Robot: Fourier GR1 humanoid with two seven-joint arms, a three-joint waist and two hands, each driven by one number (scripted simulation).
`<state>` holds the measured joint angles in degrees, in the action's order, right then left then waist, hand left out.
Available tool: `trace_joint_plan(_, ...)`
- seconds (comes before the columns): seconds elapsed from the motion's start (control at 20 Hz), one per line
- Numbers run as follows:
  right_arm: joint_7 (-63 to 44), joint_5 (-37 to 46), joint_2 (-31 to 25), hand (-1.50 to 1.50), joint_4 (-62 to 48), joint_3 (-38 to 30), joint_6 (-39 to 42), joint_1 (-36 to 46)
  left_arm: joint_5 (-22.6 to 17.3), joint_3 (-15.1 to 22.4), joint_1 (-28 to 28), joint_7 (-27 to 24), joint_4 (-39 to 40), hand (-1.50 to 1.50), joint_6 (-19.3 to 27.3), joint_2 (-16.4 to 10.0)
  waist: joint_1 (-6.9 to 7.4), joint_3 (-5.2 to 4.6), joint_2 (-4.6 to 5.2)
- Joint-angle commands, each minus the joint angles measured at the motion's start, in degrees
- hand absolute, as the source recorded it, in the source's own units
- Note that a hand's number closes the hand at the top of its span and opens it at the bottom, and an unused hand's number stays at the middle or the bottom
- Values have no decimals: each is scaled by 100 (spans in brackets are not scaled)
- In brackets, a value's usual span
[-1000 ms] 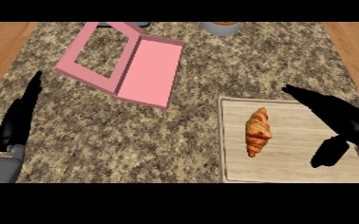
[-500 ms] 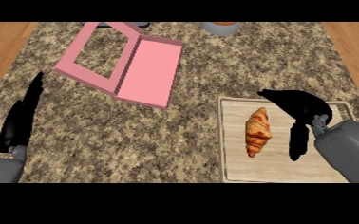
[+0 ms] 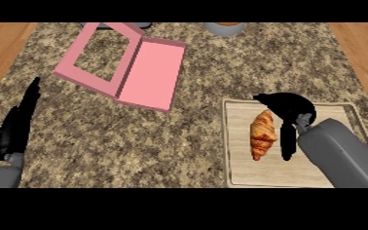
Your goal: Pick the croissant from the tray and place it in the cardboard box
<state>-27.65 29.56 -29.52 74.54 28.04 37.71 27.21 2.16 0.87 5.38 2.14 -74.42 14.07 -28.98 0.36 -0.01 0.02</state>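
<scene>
A golden croissant [image 3: 262, 134] lies lengthwise on the left part of a pale wooden tray [image 3: 248, 170] at the lower right. My right hand [image 3: 289, 109] hovers just right of it, its fingers bent over the pastry's top end and its thumb hanging down along the right side; they do not close on it. A pink box [image 3: 152, 75] lies open at the upper left, lid frame flat beside its base. My left hand [image 3: 20, 122] rests at the left edge, fingers straight and pointing up.
A grey round container [image 3: 224, 28] stands at the counter's far edge, and a dark object [image 3: 126, 25] shows behind the box. Speckled granite counter [image 3: 194, 141] lies between the box and the tray. Wooden floor shows at both upper corners.
My right hand has swung in from the tray's right edge to the left and now sits right beside the croissant. The croissant, the box and the left hand stay put.
</scene>
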Motion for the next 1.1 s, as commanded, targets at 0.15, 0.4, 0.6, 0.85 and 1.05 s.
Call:
trace_joint_plan(0.15,239,533,285,-150,108,-488,282,-210,330,-268,227,33,163,0,-156,246,-33,0,-5)
trace_joint_plan(0.4,474,465,380,-150,547,-565,393,-631,322,-451,88,360,-202,0,-315,121,-37,2,-8)
trace_joint_plan(0.6,383,559,725,-150,697,-693,727,-391,405,-592,291,118,203,0,-470,228,-37,0,-4)
trace_joint_plan(0.85,103,753,1067,-150,535,-896,1129,-225,612,-633,22,111,-20,0,-520,408,-24,0,-2)
trace_joint_plan(1.05,-130,1156,1250,-150,102,-633,1039,-271,738,-480,-220,245,-464,0,-371,644,-8,1,-2)
